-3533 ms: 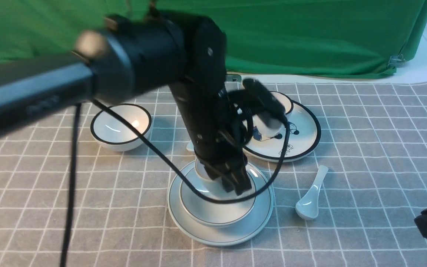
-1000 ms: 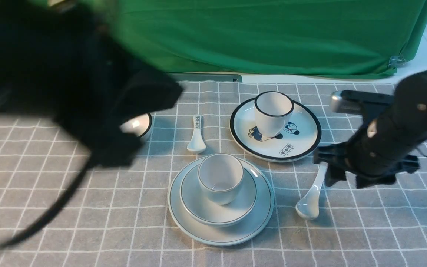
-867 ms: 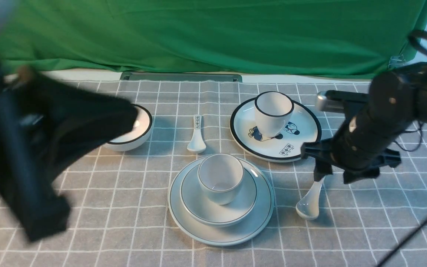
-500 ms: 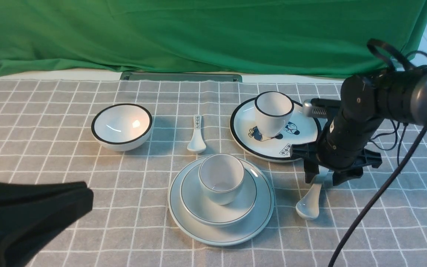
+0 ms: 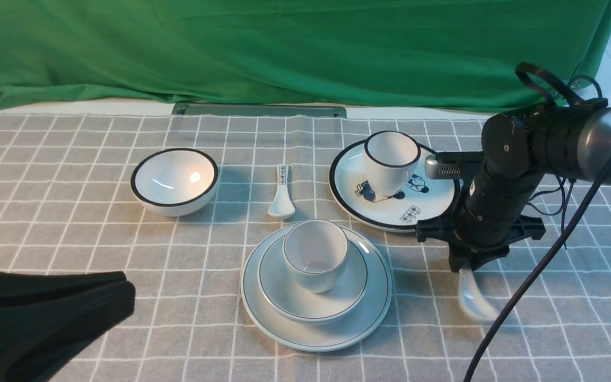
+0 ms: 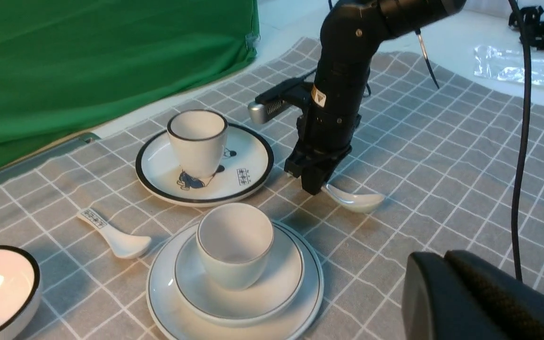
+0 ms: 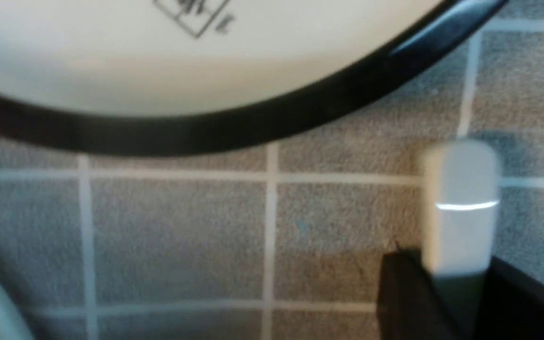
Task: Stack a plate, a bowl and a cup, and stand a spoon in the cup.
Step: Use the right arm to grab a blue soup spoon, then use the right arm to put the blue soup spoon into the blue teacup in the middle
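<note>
**Surface:** a grey cloth with a white grid (image 5: pixel 72 212) covers the table. A green fabric backdrop (image 5: pixel 284 53) hangs along the 12 o'clock edge. A plain white surface (image 5: pixel 594 109) shows beyond the cloth at 2 o'clock.

**Centre:** the large pale blue-white round plate (image 5: pixel 377 305) carries the shallow pale blue-white bowl (image 5: pixel 337 305). The bowl carries the small handleless pale blue-white cup (image 5: pixel 316 254), which stands upright.

**3 o'clock of this stack:** the right gripper (image 5: pixel 469 265) pinches the handle of the plain white ceramic soup spoon (image 5: pixel 472 300). The spoon's bowl end is blurred, low by the cloth.

**8 o'clock:** the left gripper (image 5: pixel 122 289) has its fingers pressed together and holds nothing.

**10 o'clock:** a black-rimmed white bowl (image 5: pixel 174 183).

**1 o'clock:** a black-rimmed cartoon plate (image 5: pixel 433 199).
</note>
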Tool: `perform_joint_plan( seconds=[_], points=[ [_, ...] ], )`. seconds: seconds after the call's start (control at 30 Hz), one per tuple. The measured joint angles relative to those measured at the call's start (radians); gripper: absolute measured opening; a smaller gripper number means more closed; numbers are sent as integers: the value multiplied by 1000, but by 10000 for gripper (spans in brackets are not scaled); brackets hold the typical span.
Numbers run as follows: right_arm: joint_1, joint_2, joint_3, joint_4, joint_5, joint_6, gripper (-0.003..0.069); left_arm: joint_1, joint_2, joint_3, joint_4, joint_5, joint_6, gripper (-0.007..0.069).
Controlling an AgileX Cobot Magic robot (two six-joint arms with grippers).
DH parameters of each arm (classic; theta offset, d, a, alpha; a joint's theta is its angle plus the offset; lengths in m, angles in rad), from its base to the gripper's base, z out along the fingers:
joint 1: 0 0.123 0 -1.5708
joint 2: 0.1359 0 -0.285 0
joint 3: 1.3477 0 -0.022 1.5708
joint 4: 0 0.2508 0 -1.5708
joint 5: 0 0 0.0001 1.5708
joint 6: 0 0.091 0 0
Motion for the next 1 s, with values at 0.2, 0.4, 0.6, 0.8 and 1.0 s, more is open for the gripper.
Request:
perform_joint_plan(
  seconds=[0.2,0.4,0.6,0.8,1.0],
  points=[
    [7,-74,14,4,49,-63,166,0,0,0,1,21,11,10],
    [127,-354,181,0,-255,-77,166,0,0,0,3,16,25,10],
    [339,-486,520,2,-1107,-89,166,0,0,0,21,4,30,10],
    [382,-387,609,-6,-1608,-93,166,0,0,0,27,1,29,10],
    [379,-286,582,-10,-1711,-112,166,0,0,0,28,0,29,10]
  ],
)
